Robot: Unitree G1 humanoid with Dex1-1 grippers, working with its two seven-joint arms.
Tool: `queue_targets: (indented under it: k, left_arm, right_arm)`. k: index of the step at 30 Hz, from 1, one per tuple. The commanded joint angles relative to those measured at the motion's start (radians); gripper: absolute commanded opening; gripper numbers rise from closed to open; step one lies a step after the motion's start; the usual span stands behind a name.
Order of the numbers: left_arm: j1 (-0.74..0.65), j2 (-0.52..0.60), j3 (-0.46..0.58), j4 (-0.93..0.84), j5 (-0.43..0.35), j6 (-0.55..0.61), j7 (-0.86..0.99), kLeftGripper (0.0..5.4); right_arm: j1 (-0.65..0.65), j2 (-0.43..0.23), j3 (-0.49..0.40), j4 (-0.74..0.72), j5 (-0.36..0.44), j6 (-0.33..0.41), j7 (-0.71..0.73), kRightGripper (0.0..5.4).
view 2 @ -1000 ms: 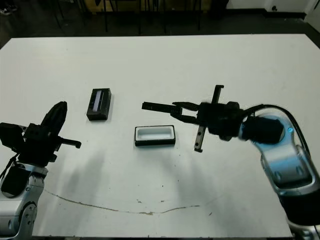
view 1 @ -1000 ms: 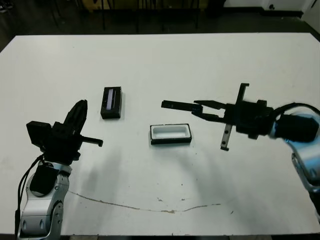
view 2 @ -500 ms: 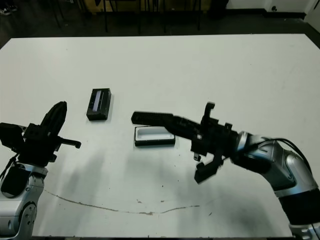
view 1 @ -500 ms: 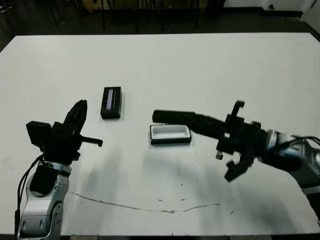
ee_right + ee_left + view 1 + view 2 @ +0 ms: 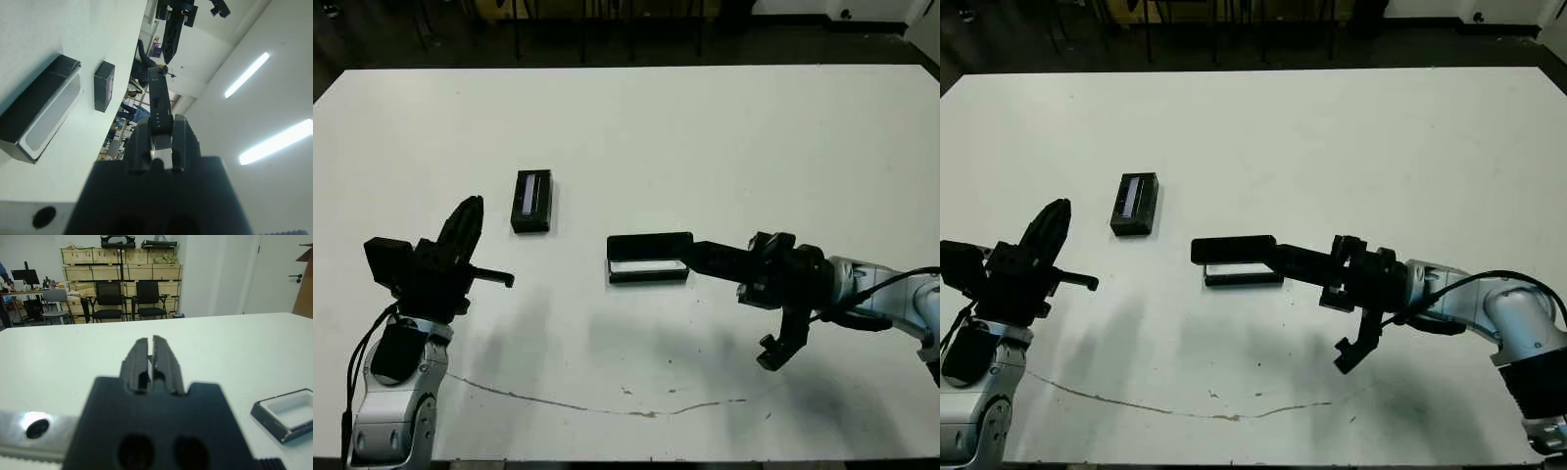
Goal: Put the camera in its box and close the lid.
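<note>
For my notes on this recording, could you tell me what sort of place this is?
Probably a lab or workshop: a white table as the work surface, wooden crates stacked along the far wall, and black office chairs before them.

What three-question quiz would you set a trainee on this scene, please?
1. True or false: the lid sits on the box.
2. Which gripper holds the camera? A: the left gripper. B: the right gripper.
3. Fill in: the box's lining is ___.
Key: 1 false, the lid lies apart on the table; 2 B; 3 white.
</note>
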Motion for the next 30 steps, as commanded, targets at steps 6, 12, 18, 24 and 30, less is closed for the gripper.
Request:
queue_targets:
  k: [6,12,18,24,30]
  left_arm:
    - [0.008,0.009,0.003,0.011,-0.002,0.014,-0.002,0.0]
    - [0.013,0.008,-0.001,0.01,0.008,0.006,0.0,0.0]
    - [0.016,0.007,0.002,0.013,0.005,0.005,0.0,0.0]
    - [0.022,0.003,-0.002,0.001,0.006,0.013,0.006,0.0]
    - [0.025,0.007,-0.01,-0.005,0.016,0.012,0.005,0.0]
  right_arm:
    - [-0.021,-0.046,0.054,0.01,0.027,0.044,0.007,0.01]
    - [-0.037,-0.031,0.07,0.08,0.336,0.04,0.306,0.01]
    - [-0.075,-0.019,0.079,0.119,0.494,0.076,0.521,0.01]
    - [-0.128,-0.03,0.086,0.078,0.665,0.172,0.824,0.01]
    - [-0.184,-0.025,0.071,0.124,0.623,0.083,0.793,0.01]
